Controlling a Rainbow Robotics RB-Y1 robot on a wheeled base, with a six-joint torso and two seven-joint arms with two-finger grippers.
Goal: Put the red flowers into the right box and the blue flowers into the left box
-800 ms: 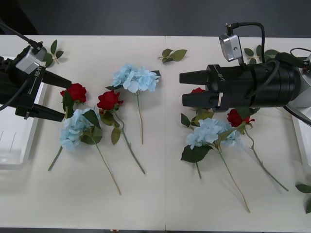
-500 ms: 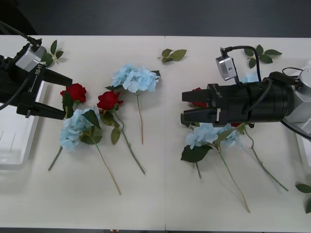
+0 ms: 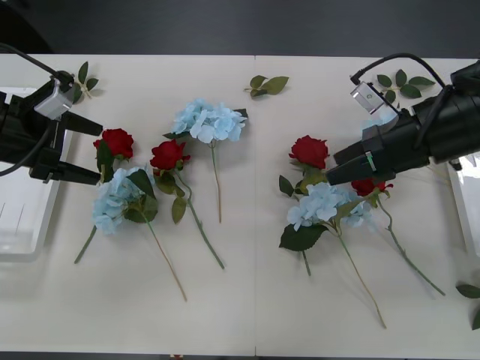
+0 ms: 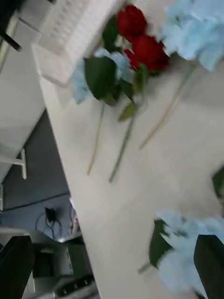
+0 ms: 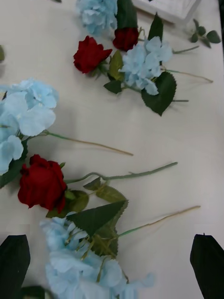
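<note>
Two red flowers [image 3: 118, 142] [image 3: 168, 155] lie left of centre between two blue flowers [image 3: 210, 120] [image 3: 116, 199]. My left gripper [image 3: 100, 154] is open, its tips just short of the leftmost red flower [image 5: 42, 183], with the left box [image 3: 22, 217] under the arm. Right of centre lie a red flower [image 3: 310, 151], a blue flower [image 3: 322, 204] and another red flower [image 3: 365, 186] partly under my right gripper [image 3: 331, 171], which is open and tilted above them. The right box [image 3: 466, 206] is at the right edge.
Loose green leaf sprigs lie at the back middle [image 3: 268, 84], the back left [image 3: 84, 75], the back right [image 3: 405, 81] and the front right corner [image 3: 471, 291]. A pale-blue head [image 3: 379, 120] peeks out behind the right arm. The table's front strip is bare.
My right gripper dipped, then swung back to the right and tilted, uncovering the red flower right of centre. My left gripper drew back slightly. The flowers have not moved.
</note>
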